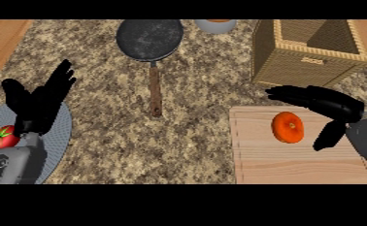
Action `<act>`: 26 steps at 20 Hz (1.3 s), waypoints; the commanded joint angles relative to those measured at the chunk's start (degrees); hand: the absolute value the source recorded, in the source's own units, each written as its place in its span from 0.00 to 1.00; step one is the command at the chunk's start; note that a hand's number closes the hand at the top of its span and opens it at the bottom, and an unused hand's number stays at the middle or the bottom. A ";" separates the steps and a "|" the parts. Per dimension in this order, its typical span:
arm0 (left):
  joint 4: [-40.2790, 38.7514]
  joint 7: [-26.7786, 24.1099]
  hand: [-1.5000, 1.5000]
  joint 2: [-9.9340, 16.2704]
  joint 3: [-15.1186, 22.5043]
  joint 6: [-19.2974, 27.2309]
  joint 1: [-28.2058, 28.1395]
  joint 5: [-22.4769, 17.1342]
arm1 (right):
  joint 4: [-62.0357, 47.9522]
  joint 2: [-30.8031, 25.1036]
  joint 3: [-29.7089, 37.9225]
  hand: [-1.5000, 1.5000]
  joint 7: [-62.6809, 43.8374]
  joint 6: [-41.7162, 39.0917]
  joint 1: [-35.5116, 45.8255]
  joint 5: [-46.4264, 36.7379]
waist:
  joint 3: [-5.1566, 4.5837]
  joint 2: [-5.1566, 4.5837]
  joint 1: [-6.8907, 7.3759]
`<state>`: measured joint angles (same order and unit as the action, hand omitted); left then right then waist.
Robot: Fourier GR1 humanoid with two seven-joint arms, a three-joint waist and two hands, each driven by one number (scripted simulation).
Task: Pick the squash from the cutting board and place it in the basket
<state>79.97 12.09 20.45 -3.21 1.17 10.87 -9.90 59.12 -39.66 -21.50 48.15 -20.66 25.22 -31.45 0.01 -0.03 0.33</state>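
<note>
The squash (288, 127) lay on the board (301, 162) at four o'clock, free of the right hand (323, 101), which hovered open just beside it. The basket (305, 50) stood at two o'clock. The left hand (39, 101) rested open at nine o'clock.

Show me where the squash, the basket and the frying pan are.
squash (287, 127), head view, middle of its orange top.
basket (287, 67), head view, its woven front wall.
frying pan (150, 38), head view, middle of its dark bowl.
</note>
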 commanded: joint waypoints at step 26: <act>-1.55 0.07 0.50 -3.02 -3.74 -1.17 0.36 4.06 | 5.64 19.79 0.03 1.00 -19.68 6.37 -7.35 -16.81 | -0.18 0.73 -1.90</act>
<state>78.47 11.56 17.84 -6.91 -1.26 11.26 -6.48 62.00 -29.87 -21.45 43.15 -13.85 21.10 -49.19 -1.08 0.84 -0.74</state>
